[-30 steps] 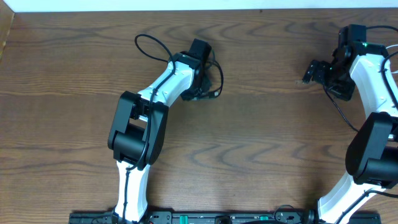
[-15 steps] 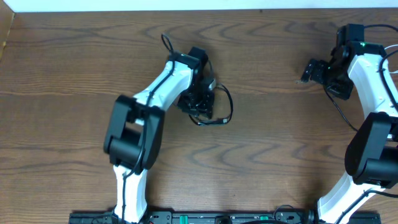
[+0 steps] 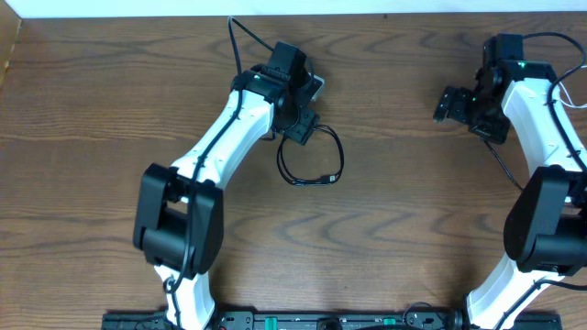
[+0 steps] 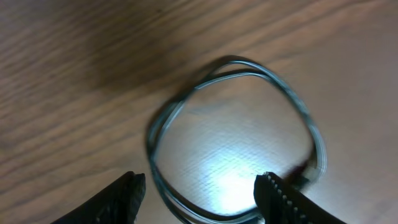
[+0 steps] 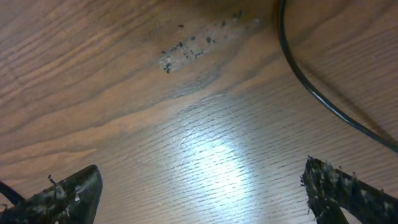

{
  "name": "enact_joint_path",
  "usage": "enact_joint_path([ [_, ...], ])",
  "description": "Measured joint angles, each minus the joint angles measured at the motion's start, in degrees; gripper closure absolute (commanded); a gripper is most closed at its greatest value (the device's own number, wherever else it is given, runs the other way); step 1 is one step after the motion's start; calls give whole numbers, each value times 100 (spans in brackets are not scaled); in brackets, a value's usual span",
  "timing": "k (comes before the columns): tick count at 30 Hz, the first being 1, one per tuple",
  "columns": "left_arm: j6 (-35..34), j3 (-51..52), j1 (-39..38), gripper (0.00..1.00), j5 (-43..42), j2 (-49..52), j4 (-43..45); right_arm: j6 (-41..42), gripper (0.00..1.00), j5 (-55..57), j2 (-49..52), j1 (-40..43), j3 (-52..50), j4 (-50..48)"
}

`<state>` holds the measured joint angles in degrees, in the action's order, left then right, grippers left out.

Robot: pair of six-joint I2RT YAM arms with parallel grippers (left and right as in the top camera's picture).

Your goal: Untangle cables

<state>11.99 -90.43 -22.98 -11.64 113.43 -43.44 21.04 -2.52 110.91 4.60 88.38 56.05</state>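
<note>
A thin black cable [image 3: 340, 160] lies in a double loop on the wooden table, with a small plug end at its near side. In the left wrist view the cable loop [image 4: 236, 63] lies flat just ahead of the jaws. My left gripper [image 3: 302, 128] is open and empty, just behind the loop; its fingers [image 4: 200, 194] stand either side of the loop's near edge. My right gripper [image 3: 449, 103] is open and empty [image 5: 202, 186] over bare wood at the far right. A white cable is in view at the overhead view's right edge.
A thicker black wire [image 5: 314, 94] [image 3: 500, 158] crosses the right wrist view's upper right; in the overhead view it hangs by the right arm. A scuffed patch [image 5: 199, 42] marks the wood. The table's far edge [image 3: 385, 15] is just beyond both grippers.
My left gripper swung toward the table's middle with the black cable, let it go and drew back toward the far edge. The loop now lies free. My right gripper shifted slightly left.
</note>
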Motion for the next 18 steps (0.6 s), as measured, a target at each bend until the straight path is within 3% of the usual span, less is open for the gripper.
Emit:
enact_joint_path([
  [5,7,4,0,37,435,424,417,0,1,0,0,-79,0,-20],
  [18,356,13,0,44,603,824,951,0,1,2,0,-160,0,-17],
])
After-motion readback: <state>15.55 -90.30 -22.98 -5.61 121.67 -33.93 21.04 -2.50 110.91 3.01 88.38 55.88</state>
